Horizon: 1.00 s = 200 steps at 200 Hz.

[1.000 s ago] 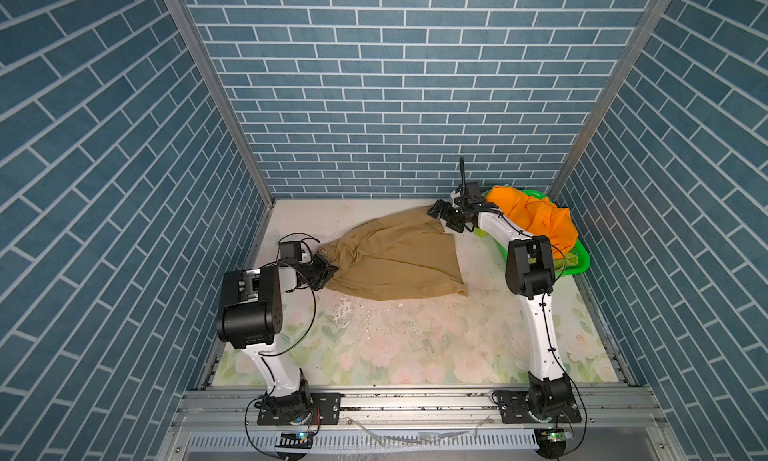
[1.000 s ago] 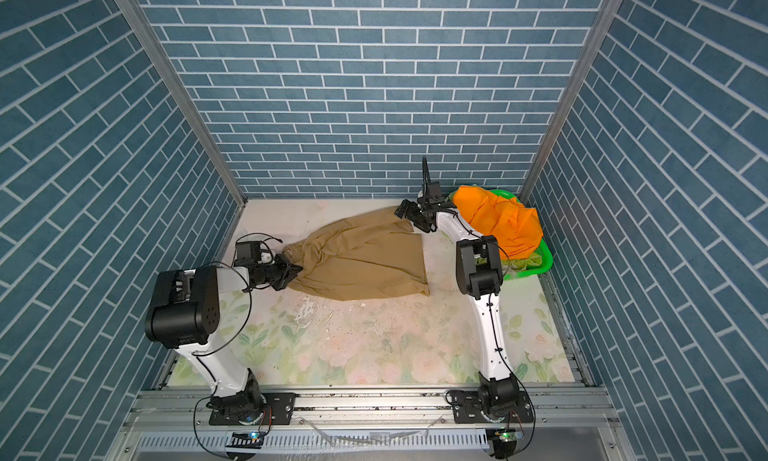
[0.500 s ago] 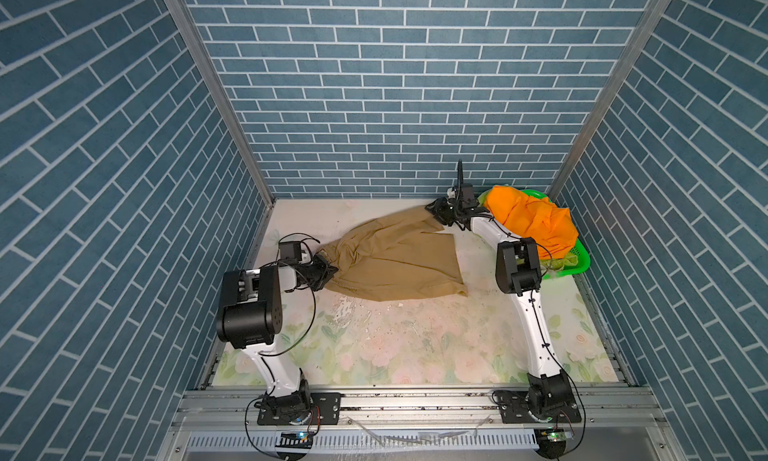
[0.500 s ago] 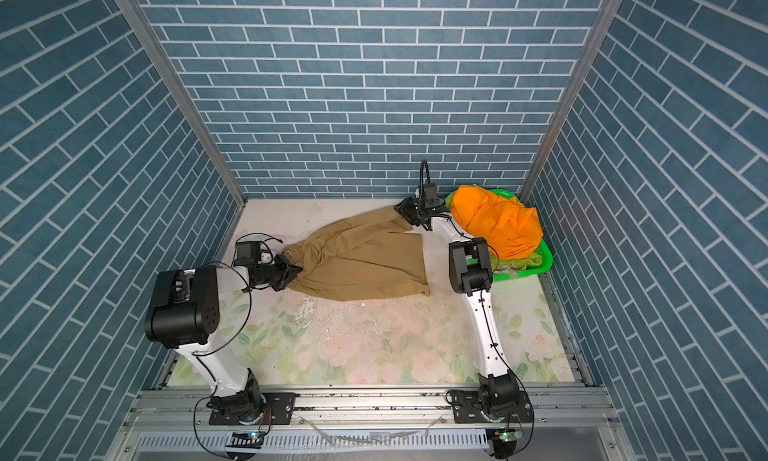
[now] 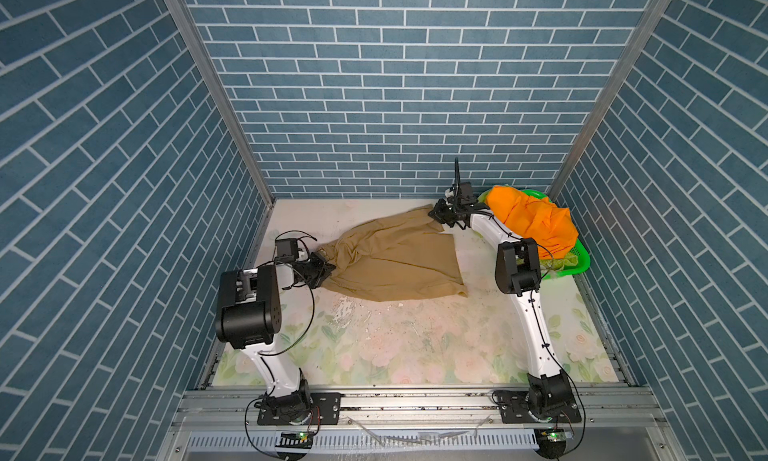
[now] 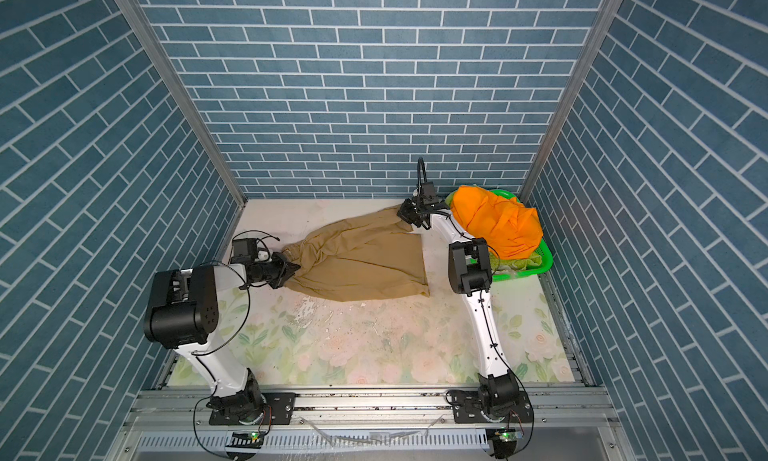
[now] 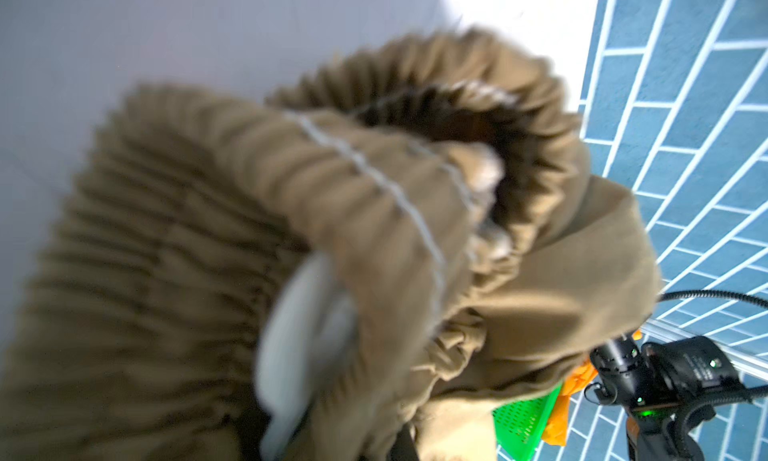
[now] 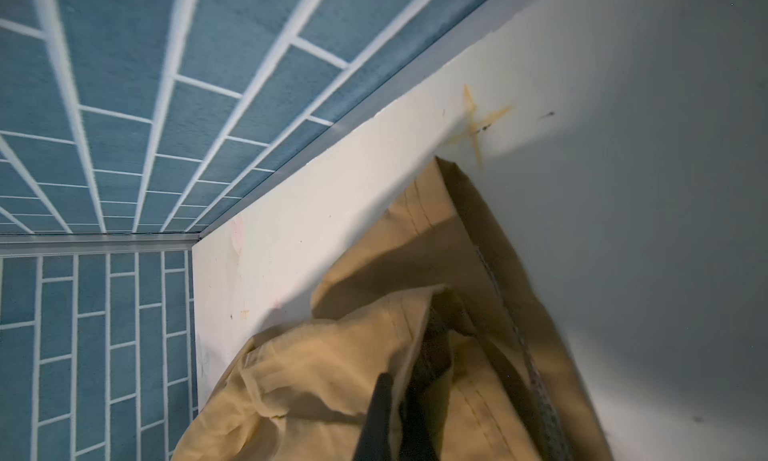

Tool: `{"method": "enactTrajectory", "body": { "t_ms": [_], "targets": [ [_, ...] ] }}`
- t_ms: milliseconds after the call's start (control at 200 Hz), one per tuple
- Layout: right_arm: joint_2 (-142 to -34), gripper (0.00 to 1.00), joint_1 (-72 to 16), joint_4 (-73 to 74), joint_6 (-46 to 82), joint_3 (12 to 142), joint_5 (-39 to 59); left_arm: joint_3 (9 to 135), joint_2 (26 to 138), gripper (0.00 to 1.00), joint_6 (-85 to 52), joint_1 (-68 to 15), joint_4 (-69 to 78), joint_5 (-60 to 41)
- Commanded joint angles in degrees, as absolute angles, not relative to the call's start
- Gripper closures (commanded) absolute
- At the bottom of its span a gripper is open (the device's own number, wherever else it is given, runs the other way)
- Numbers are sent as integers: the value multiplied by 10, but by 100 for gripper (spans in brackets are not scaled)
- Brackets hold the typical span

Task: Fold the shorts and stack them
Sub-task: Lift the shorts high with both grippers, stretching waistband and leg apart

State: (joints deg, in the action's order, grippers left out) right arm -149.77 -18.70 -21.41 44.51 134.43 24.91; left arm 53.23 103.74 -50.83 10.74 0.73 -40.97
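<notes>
Spreading step: tan shorts (image 5: 395,263) on the table (image 5: 415,346), clamped at waistband in closed left gripper (image 5: 322,268), at far leg hem in closed right gripper (image 5: 440,214); next, probably pulling taut, then folding

matt, creased cloth of the tan shorts (image 5: 395,263); smoother cloth of the orange shorts (image 5: 532,222); glossy perforated plastic basket (image 5: 581,264); worn, flaking worktop (image 5: 415,346); metal rail (image 5: 415,405).

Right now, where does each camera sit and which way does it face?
Top views: high in front, looking down at the table, tan shorts, both arms.
Left wrist: behind the left gripper, facing the waistband; a pale blurred patch shows.
Right wrist: behind the right gripper, facing the back corner; dark fingers show.
Shared: all show the tan shorts.
</notes>
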Motion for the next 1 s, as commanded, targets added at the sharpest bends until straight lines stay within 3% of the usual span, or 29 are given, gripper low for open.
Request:
{"method": "enactTrajectory", "body": {
  "t_ms": [0,235,660,995],
  "targets": [
    [-1383,100,-172,-286,373,1391,223,616,1019,100,-500,131,-34,-420],
    [-1227,100,-151,-346,292,1381,218,771,970,100,-473,170,-112,-440],
    [-1007,100,-129,-309,233,1169,206,808,885,100,-507,234,-95,-474],
    [-997,100,-106,-417,212,1365,216,902,827,100,-551,233,-52,-475]
  ]
}}
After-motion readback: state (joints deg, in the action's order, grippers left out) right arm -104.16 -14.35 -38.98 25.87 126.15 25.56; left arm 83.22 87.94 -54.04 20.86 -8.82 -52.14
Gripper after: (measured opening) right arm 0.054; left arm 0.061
